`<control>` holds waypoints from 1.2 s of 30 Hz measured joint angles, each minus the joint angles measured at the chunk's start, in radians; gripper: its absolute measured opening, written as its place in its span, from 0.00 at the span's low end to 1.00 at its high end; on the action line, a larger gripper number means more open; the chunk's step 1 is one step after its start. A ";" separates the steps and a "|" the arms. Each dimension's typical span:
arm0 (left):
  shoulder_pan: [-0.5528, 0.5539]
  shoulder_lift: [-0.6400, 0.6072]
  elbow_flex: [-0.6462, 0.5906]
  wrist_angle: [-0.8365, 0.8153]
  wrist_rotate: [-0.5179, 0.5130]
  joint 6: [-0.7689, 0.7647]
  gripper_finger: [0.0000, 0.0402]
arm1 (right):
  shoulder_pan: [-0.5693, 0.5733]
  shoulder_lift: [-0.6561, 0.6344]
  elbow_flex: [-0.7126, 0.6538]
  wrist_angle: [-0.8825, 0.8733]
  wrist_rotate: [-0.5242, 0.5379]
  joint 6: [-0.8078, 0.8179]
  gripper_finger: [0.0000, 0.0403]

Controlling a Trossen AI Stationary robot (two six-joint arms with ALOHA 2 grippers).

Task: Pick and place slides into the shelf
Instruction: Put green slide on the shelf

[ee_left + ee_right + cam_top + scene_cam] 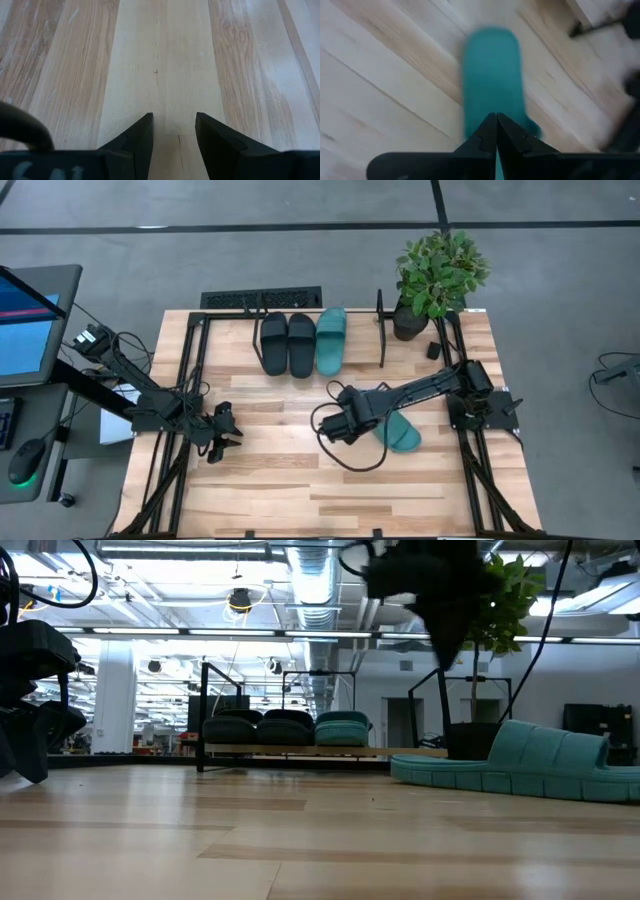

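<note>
The black shelf (381, 330) stands at the table's far side. Two black slides (288, 343) and one teal slide (331, 340) sit on it side by side, also seen in the low view (288, 726). The other teal slide (402, 433) lies flat on its sole on the table (520, 765), right of centre. My right gripper (336, 425) hangs raised just left of that slide, its fingers shut (496, 122) on nothing; the slide (490, 75) shows beyond them. My left gripper (228, 432) waits open (174, 125) over bare wood at the table's left.
A potted plant (435, 280) stands at the far right corner, with a small black object (433, 350) near it. Black arm-mount frames (185, 380) run along both table sides. A cable loop (345, 455) hangs below the right arm. Bare wood lies across the near half.
</note>
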 joint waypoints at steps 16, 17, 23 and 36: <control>0.000 0.000 0.000 0.000 0.000 0.000 0.34 | -0.015 0.000 -0.147 -0.029 -0.172 -0.074 0.01; 0.000 0.000 0.000 0.000 0.000 0.000 0.34 | -0.016 0.000 -0.160 -0.030 -0.177 -0.077 0.01; 0.000 0.000 0.000 0.000 0.000 0.000 0.34 | -0.016 0.000 -0.202 0.001 -0.183 -0.080 0.01; 0.000 0.000 0.000 0.000 0.000 0.000 0.34 | -0.043 0.000 -0.230 0.124 -0.175 -0.100 0.01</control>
